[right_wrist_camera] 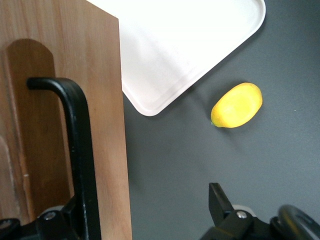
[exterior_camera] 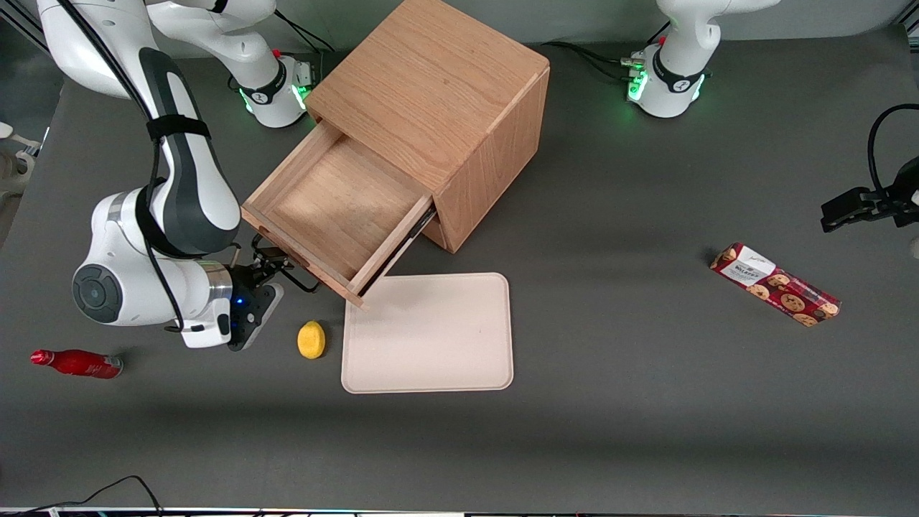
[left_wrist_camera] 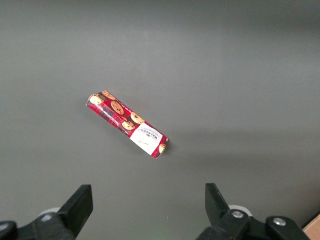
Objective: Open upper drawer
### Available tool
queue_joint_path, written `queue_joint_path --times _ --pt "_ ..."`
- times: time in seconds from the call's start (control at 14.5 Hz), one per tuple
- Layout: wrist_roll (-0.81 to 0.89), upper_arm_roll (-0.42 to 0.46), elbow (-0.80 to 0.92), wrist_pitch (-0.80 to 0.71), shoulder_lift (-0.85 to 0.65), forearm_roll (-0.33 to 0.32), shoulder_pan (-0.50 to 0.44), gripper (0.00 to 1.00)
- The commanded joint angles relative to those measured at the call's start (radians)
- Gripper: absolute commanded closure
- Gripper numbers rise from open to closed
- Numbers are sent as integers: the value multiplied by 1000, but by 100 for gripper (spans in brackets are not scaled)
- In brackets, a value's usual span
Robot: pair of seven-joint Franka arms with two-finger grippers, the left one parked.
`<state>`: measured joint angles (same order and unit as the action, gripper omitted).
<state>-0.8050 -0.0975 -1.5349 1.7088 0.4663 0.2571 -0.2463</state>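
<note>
One upper drawer (exterior_camera: 337, 215) stood pulled out, the claw (exterior_camera: 267, 264) open around its handle (right_wrist_camera: 75, 145) — one lemon (exterior_camera: 311, 339), one tray (exterior_camera: 428, 333), one bottle (exterior_camera: 76, 362) nearby on the tabletop (exterior_camera: 646, 323).

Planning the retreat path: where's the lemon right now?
On the table, the lemon sits beside the white tray, nearer the front camera than the open gripper at the upper drawer's handle.

Upper drawer (exterior_camera: 337, 208): matt oak wood w/ smooth black metal handle (right_wrist_camera: 80, 145).
</note>
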Motion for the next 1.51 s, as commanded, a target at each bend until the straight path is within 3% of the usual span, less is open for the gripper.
queue_joint_path --times 0.0,0.62,0.89,1.24,1.38,1.44 --pt "-45 5 38 -8 28 -12 13 0" --pt "-37 10 99 -29 25 -10 15 0" --pt "-13 7 173 -132 8 -2 15 0" --pt "320 9 142 -218 -95 -1 30 0" --pt "459 7 122 -213 -139 -18 35 0" --pt "542 16 119 -215 -164 -57 35 0"
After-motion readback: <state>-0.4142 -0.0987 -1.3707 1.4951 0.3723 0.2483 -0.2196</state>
